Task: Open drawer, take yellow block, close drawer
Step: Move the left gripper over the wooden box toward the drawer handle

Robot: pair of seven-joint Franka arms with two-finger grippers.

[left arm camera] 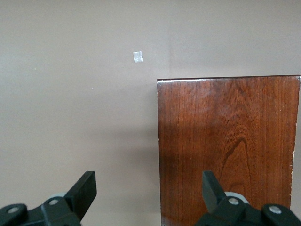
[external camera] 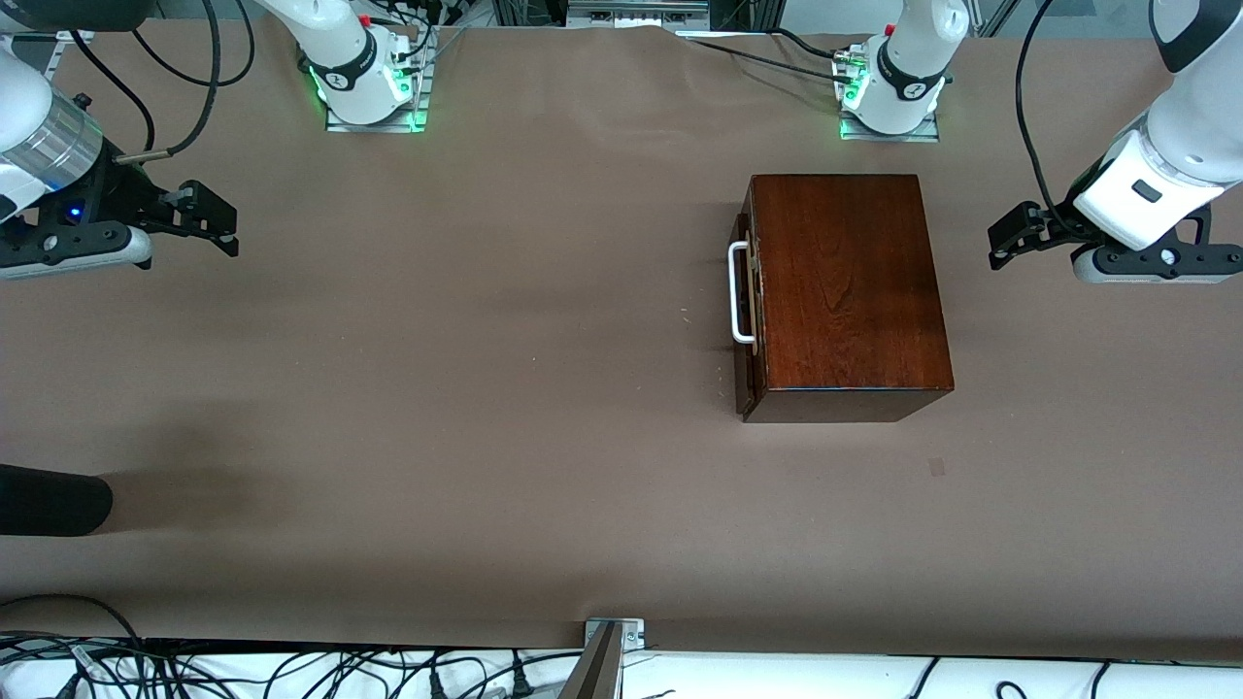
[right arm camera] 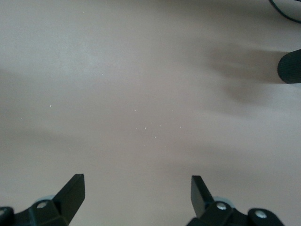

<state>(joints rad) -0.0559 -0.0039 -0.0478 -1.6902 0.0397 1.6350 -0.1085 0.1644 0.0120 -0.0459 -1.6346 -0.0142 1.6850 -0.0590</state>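
Note:
The dark reddish-brown wooden box [external camera: 847, 291] stands on the table toward the left arm's end. Its drawer [external camera: 746, 291] is shut, with the white bar handle [external camera: 740, 293] facing the right arm's end. The box top also shows in the left wrist view [left arm camera: 230, 146]. The yellow block is hidden. My left gripper [external camera: 1000, 243] is open and empty, up in the air beside the box at the left arm's end; it also shows in the left wrist view [left arm camera: 148, 188]. My right gripper [external camera: 221, 221] is open and empty over bare table at the right arm's end, and shows in the right wrist view [right arm camera: 137, 190].
A dark rounded object [external camera: 53, 500] pokes in at the table edge at the right arm's end, nearer the front camera; it shows in the right wrist view [right arm camera: 289, 66] too. A small pale tape mark [left arm camera: 137, 57] lies on the brown table cover [external camera: 466, 369].

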